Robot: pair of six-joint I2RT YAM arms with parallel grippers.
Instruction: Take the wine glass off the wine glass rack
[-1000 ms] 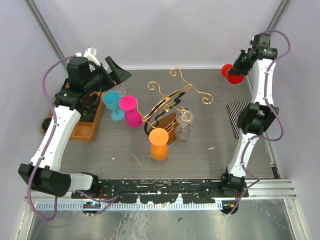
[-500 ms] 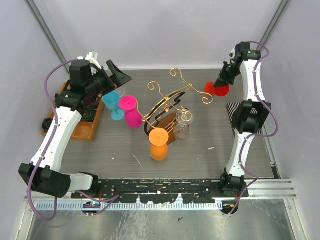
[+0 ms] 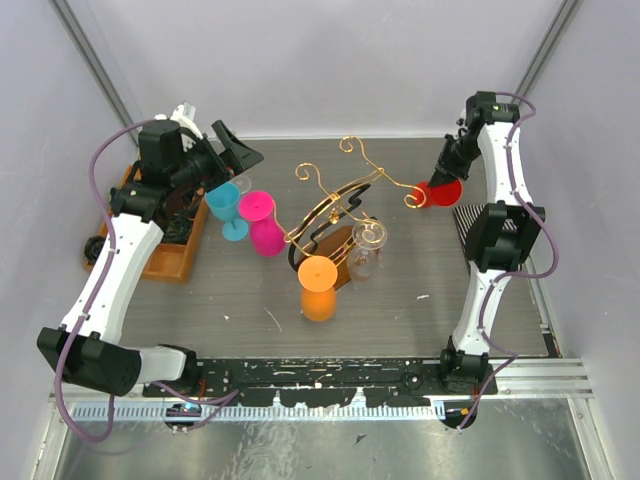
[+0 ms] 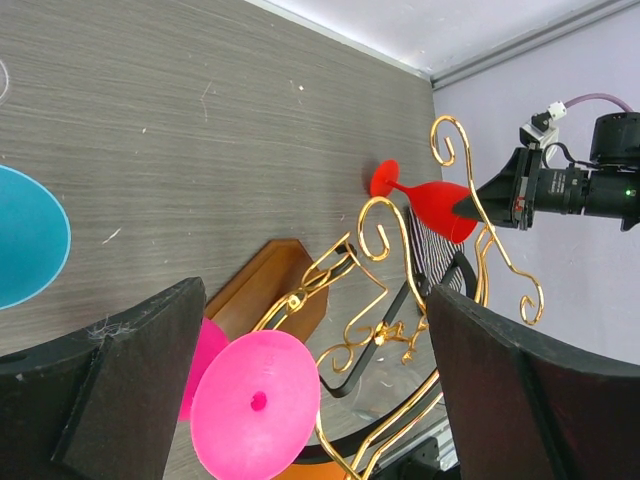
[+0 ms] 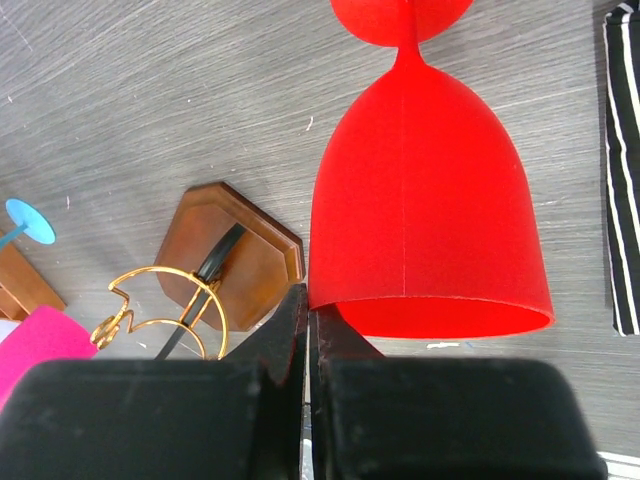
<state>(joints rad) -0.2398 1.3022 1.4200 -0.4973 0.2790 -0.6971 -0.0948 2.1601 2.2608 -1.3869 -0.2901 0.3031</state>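
Grey wood-grain tabletop with pale walls, inspected from the near edge outward.

1. An orange glass [image 3: 318, 285] sits at 6 o'clock of the wine glass rack [image 3: 342, 258], and a clear glass [image 3: 368, 248] at 4 o'clock. Whether either hangs from a hook cannot be told.
2. A pink glass [image 3: 265, 225] and a teal glass [image 3: 225, 203] are at 9 to 10 o'clock, with a wooden tray [image 3: 165, 258] beyond them.
3. The left gripper [image 4: 318, 292] is at 10 o'clock with its fingers spread wide, holding nothing.
4. The right gripper [image 5: 308, 320] is at 2 o'clock, jaws pinched on the rim of the red wine glass [image 3: 441, 193]. The glass is carried below the fingers, just beside the rack's outermost gold curl. Contact with the wire cannot be confirmed.

Change noted: a second ago the red glass was out by the far right corner, at 1 o'clock. It has since travelled inward and nearer, towards the rack's right arm. The left arm has barely moved.

Assessment: the glass is off the rack, and hanging it there appears to be what remains. Its closeness to the gold wire carries a risk of snagging.
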